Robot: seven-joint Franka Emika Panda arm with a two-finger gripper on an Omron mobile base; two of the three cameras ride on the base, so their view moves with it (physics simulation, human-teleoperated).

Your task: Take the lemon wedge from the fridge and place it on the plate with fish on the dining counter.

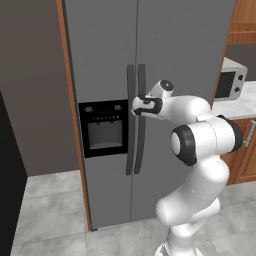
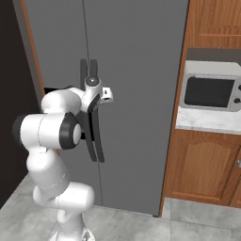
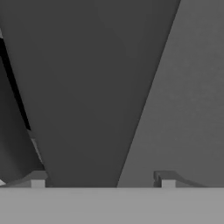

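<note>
The grey two-door fridge [image 1: 105,50] [image 2: 136,70] stands with both doors closed. Behind them the lemon wedge is hidden. The plate with fish and the dining counter are out of view. My gripper [image 1: 136,106] [image 2: 96,101] [image 3: 101,179] is pressed up to the long dark handles at the door seam, about mid-height. In the hand view a dark handle [image 3: 96,87] runs between the two fingertips. The left fingertip [image 3: 37,180] sits at its edge. The right fingertip [image 3: 166,179] stands apart from it over the lighter door face. The gripper is open around the handle.
The black dispenser panel [image 1: 104,127] sits on the left door. A microwave [image 1: 229,82] [image 2: 209,92] stands on the marble wall counter [image 2: 207,120] right of the fridge, above wood cabinet doors [image 2: 202,164]. A dark wall panel [image 1: 30,100] lies to the left, above grey tile floor.
</note>
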